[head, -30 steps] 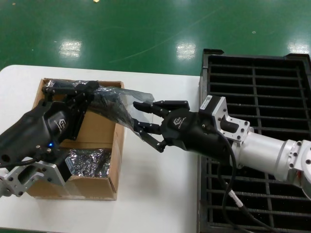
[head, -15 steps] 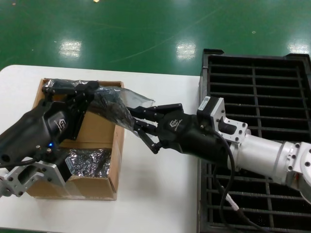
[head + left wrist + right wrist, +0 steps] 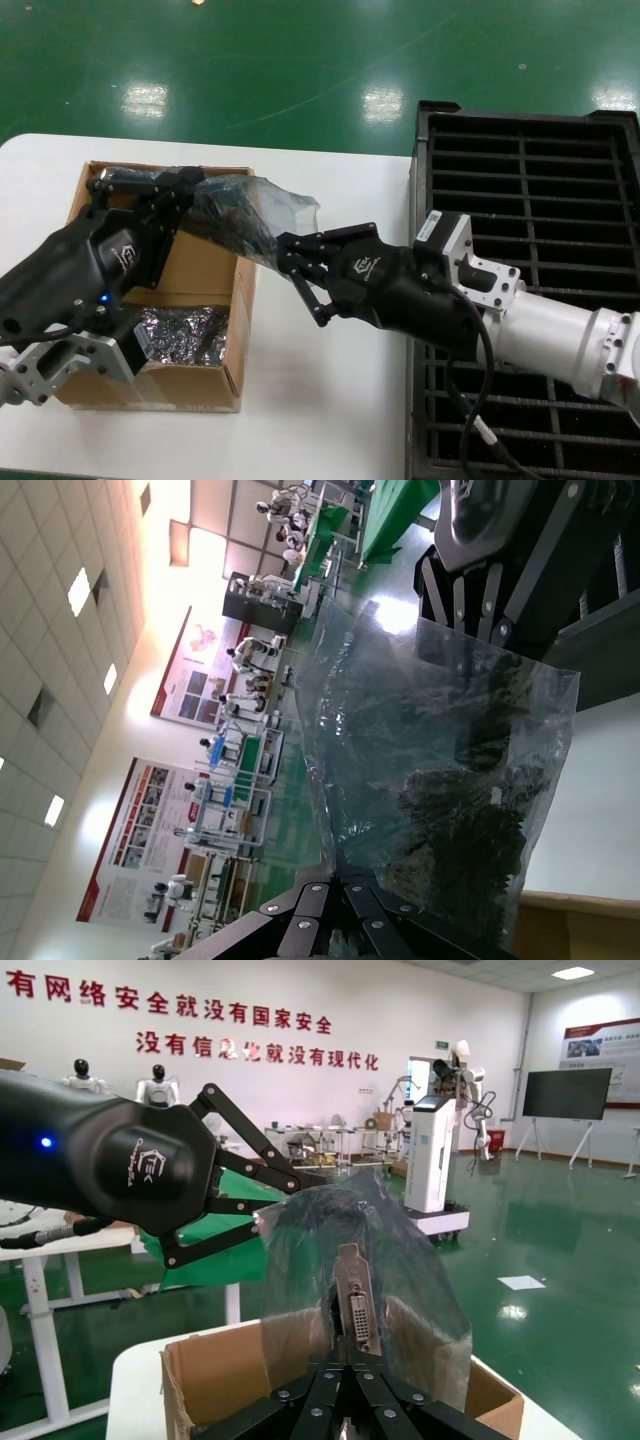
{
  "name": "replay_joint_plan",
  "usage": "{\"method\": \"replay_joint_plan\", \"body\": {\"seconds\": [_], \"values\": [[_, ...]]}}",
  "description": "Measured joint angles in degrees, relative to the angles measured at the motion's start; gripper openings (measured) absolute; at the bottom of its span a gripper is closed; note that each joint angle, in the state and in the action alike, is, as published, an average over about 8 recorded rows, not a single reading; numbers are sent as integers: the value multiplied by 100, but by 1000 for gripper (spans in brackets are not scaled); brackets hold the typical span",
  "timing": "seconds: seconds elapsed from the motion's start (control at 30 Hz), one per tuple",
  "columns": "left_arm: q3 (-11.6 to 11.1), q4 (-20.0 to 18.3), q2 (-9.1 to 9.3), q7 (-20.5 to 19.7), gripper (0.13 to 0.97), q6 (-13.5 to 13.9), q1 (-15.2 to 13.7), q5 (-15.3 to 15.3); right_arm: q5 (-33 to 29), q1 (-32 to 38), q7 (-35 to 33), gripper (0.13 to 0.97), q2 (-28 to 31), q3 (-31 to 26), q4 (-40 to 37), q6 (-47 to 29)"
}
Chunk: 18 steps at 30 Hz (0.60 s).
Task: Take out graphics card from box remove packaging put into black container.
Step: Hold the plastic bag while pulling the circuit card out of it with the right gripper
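The graphics card [image 3: 356,1302] sits inside the translucent packaging [image 3: 287,205], its silver bracket and port facing my right wrist camera. The bag hangs in the air over the brown box [image 3: 215,385] and past its right wall. My left gripper [image 3: 190,195] is shut on the bag's end above the box; in the left wrist view the gripper [image 3: 340,880] pinches the plastic. My right gripper [image 3: 284,248] is shut at the bag's other end; in the right wrist view it [image 3: 345,1365] closes on the card just under the bracket. The black container [image 3: 520,180] stands to the right.
Shiny crinkled bagged bundles [image 3: 185,335] lie in the box's near half. The box sits on a white table [image 3: 320,400]. My right forearm [image 3: 540,320] stretches over the container's left rim. Green floor lies beyond the table.
My right gripper was open beside the bag; it has moved slightly nearer and shut at the bag's end. The left gripper has held still with the bag.
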Motion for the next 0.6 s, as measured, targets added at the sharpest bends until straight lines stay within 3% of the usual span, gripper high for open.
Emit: {"method": "replay_joint_plan", "body": {"seconds": [0.47,0.6], "values": [[0,0,0,0,139,0,0,0,-85,-12,139,157,-8,7,-36,130],[0,0,0,0,139,0,0,0,-95,6,137,201,-40,7,-85,156]]}}
